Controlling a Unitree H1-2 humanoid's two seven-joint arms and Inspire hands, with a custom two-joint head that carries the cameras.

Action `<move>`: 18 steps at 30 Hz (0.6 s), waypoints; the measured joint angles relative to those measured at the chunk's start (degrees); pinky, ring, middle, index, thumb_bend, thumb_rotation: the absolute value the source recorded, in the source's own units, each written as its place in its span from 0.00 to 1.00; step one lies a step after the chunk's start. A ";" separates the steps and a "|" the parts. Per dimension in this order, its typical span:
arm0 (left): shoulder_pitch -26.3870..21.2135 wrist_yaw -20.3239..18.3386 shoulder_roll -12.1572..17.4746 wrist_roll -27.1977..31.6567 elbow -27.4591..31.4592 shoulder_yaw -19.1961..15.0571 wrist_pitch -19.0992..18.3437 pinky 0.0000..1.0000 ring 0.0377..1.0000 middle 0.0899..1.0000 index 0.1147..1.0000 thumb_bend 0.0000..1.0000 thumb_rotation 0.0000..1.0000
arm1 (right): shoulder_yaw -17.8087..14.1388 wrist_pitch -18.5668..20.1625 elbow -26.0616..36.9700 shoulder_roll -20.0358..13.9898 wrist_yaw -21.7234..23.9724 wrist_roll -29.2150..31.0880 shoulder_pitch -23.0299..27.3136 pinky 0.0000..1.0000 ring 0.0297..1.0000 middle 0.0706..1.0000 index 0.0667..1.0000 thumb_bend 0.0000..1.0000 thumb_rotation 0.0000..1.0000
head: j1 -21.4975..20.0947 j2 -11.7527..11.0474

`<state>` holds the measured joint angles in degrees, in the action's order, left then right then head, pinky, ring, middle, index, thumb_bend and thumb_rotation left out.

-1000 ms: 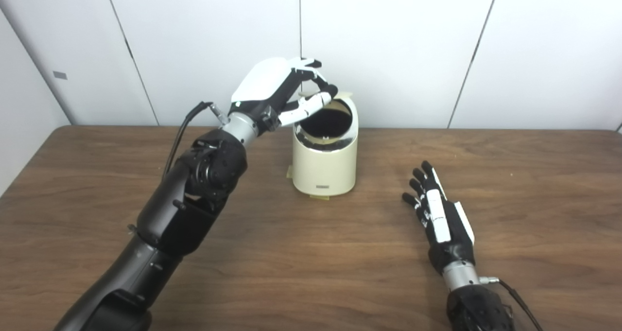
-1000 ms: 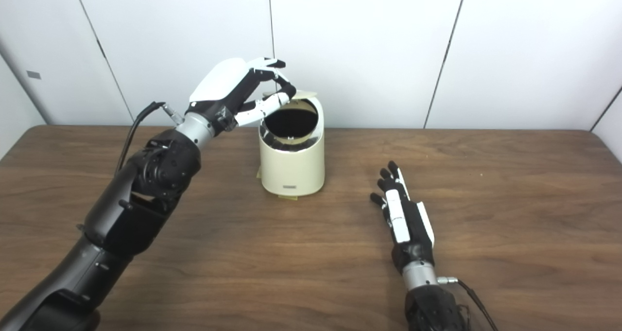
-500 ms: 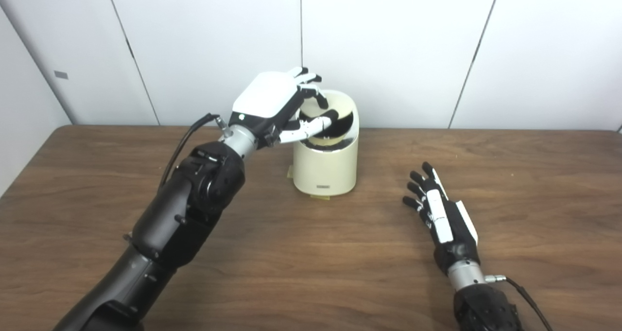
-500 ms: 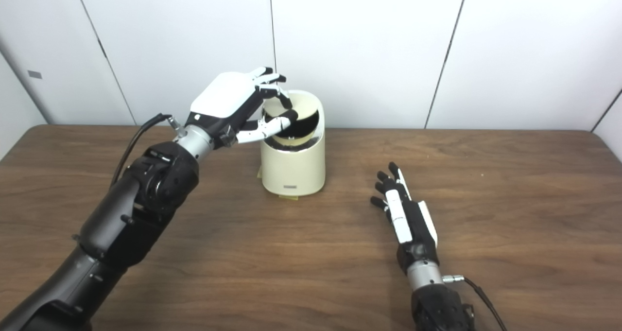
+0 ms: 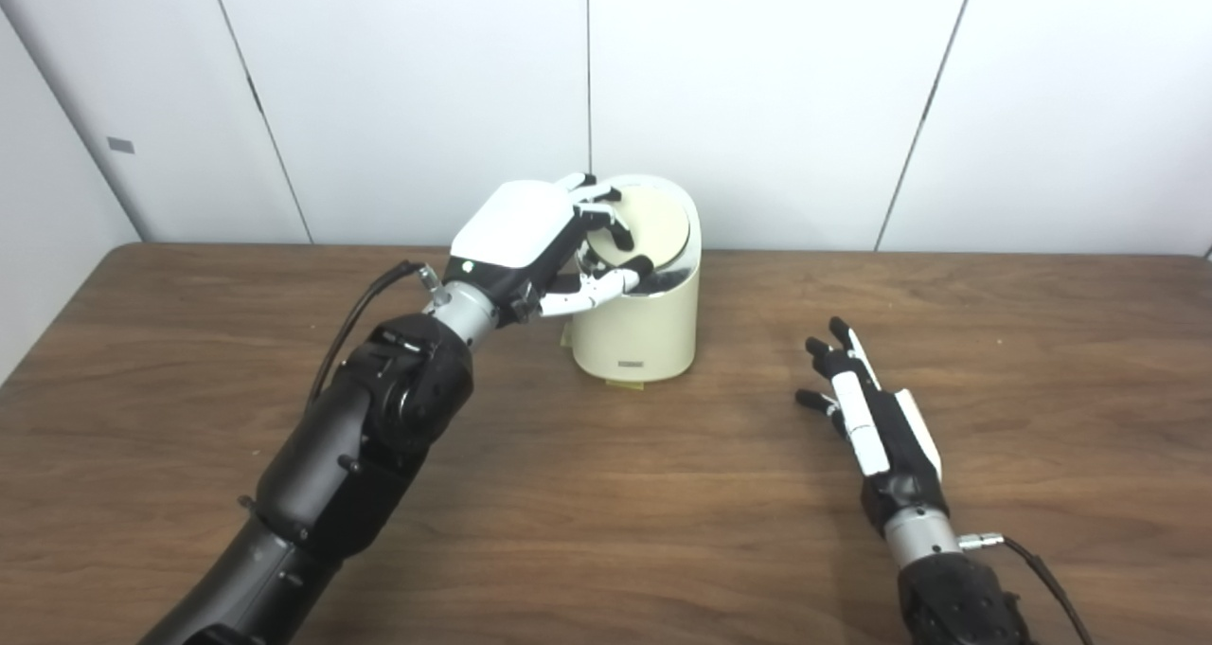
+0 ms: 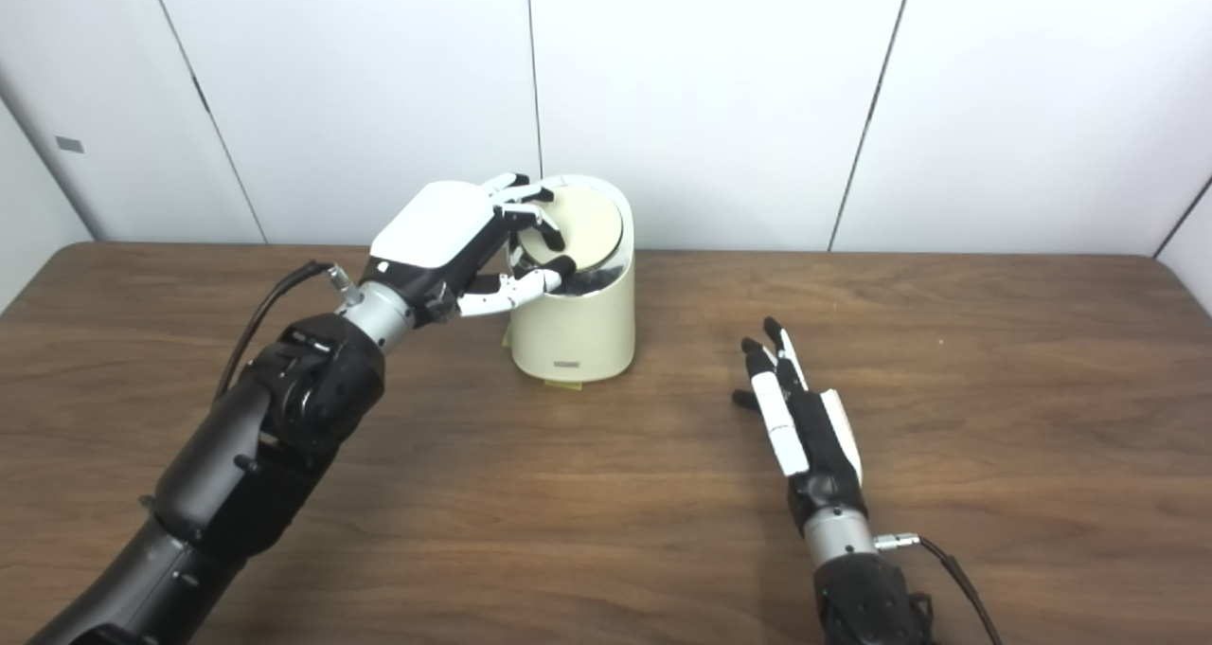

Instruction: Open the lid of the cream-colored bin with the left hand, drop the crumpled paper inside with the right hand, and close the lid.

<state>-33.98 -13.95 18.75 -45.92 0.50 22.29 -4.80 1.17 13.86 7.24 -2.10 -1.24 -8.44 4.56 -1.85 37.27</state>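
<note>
Two hands over wood table (image 5: 606, 531) w/ white wall panels (image 5: 757, 86): L fingers (image 5: 606, 228) on lid (image 5: 653, 223), R fingers (image 5: 833, 361) apart.

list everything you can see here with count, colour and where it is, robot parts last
round cream-coloured plastic bin: one, cream, far middle of the table near the wall
flat round bin lid: one, cream, tilted on the bin top, nearly shut, a dark gap along its front edge
brown wooden table: one, dark brown, fills the lower picture
white wall panels: white with dark seams, behind the table
crumpled paper: none visible
left hand: one, white and black, fingers on the lid's left edge
right hand: one, black and white, open, above the table right of the bin, holding nothing
</note>
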 measured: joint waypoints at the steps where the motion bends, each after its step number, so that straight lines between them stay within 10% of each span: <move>1: 0.13 0.08 -0.13 -0.02 0.00 -0.02 0.00 0.86 0.94 0.89 0.64 0.47 0.85 | 0.01 0.60 0.25 0.06 -0.47 -0.48 -0.09 0.90 0.96 0.93 1.00 0.59 1.00 | 0.00 0.00; 18: -0.08 2.52 0.87 -18.42 -0.13 6.80 1.57 0.98 1.00 0.94 0.67 0.56 1.00 | -2.04 2.88 0.91 1.59 -1.25 0.82 -0.13 1.00 1.00 0.97 1.00 0.61 1.00 | -0.26 0.62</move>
<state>-34.06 -11.43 19.62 -64.34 0.37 29.09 -3.23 -0.88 16.74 8.15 -0.51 -2.49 -7.62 4.43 -2.11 37.88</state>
